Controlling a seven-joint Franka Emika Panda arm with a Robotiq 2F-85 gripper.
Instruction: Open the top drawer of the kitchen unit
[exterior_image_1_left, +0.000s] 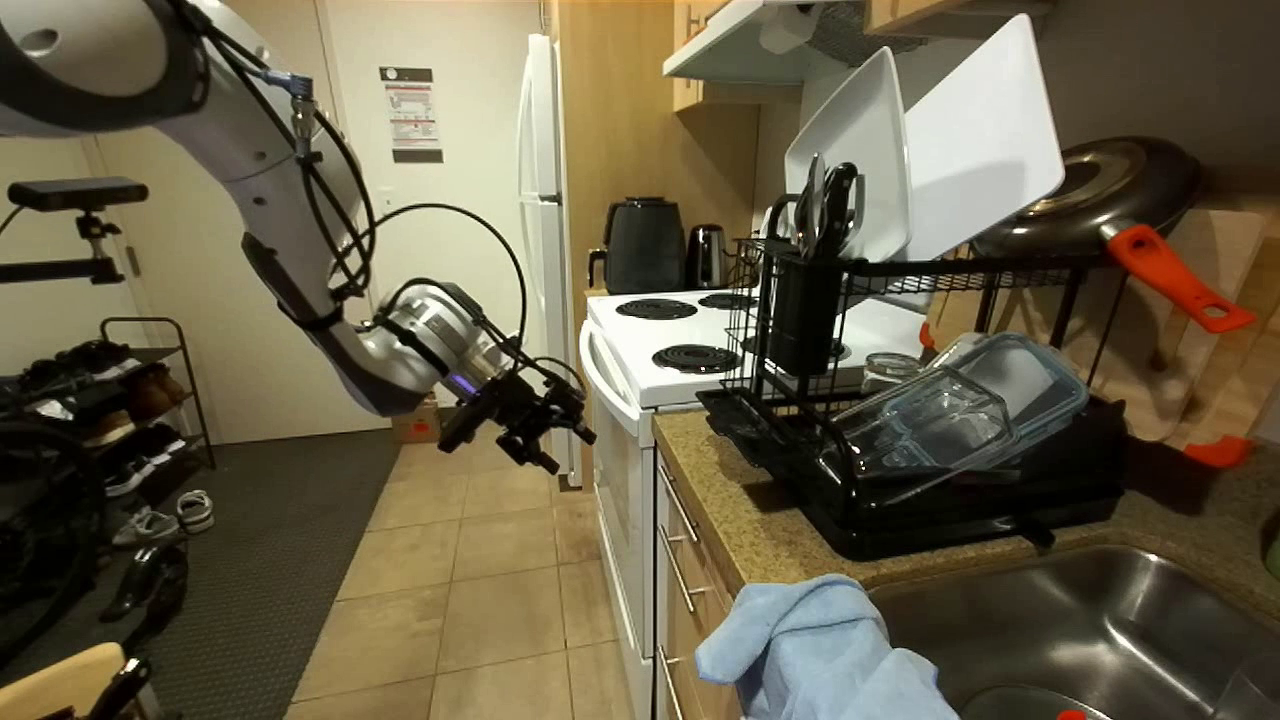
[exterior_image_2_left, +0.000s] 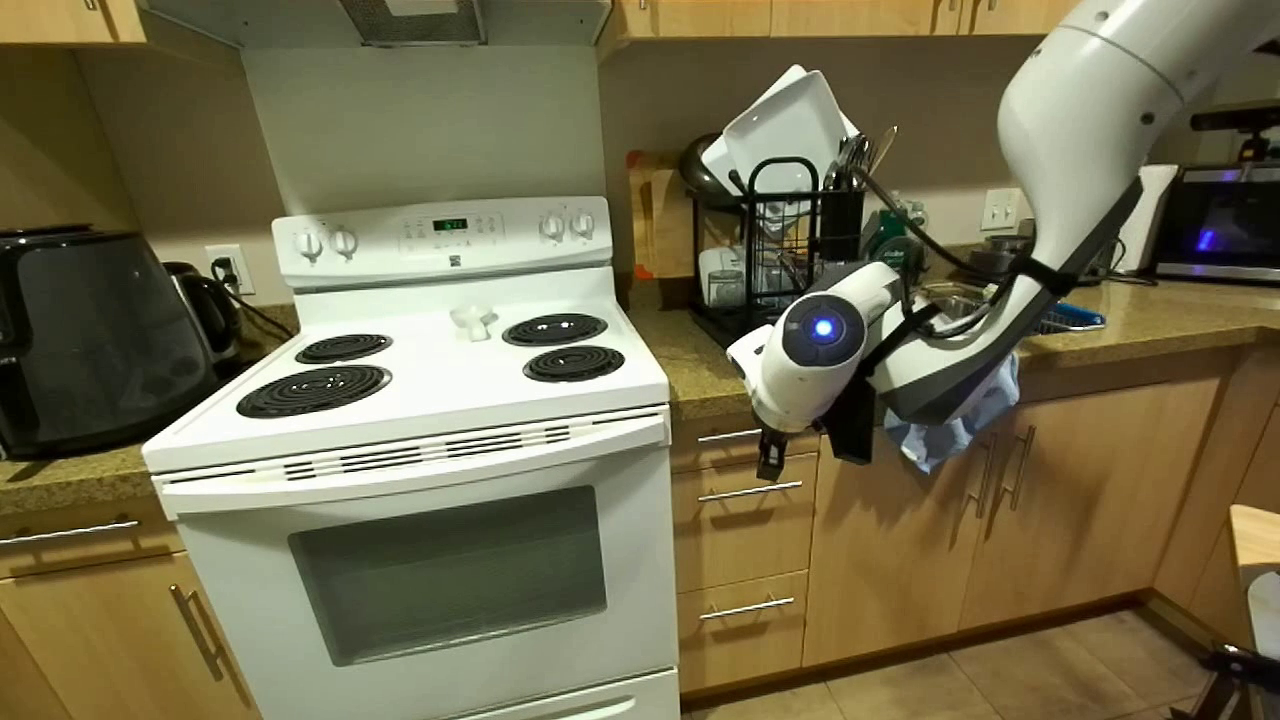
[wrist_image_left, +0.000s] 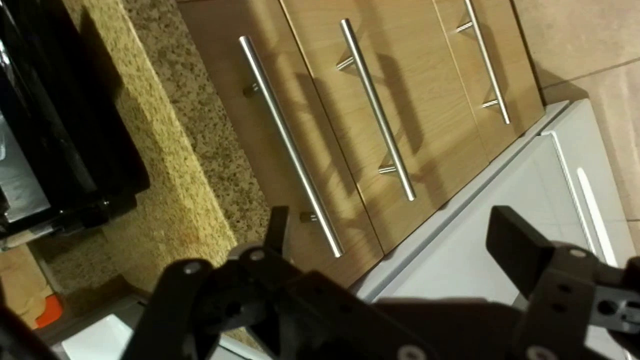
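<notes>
The shallow tan-wood top drawer (wrist_image_left: 310, 130) is sitting closed, left of centre in the wrist frame. The black fingers (wrist_image_left: 517, 245) are gaping empty below; they are not yet straddling its long steel bar handle (wrist_image_left: 289, 142), though depth is reading poorly. A white enamelled stove (wrist_image_left: 460, 250), lower right, could be obstructing.

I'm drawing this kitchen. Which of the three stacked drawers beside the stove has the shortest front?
The top drawer, right under the counter; the middle drawer and bottom drawer have taller fronts.
</notes>
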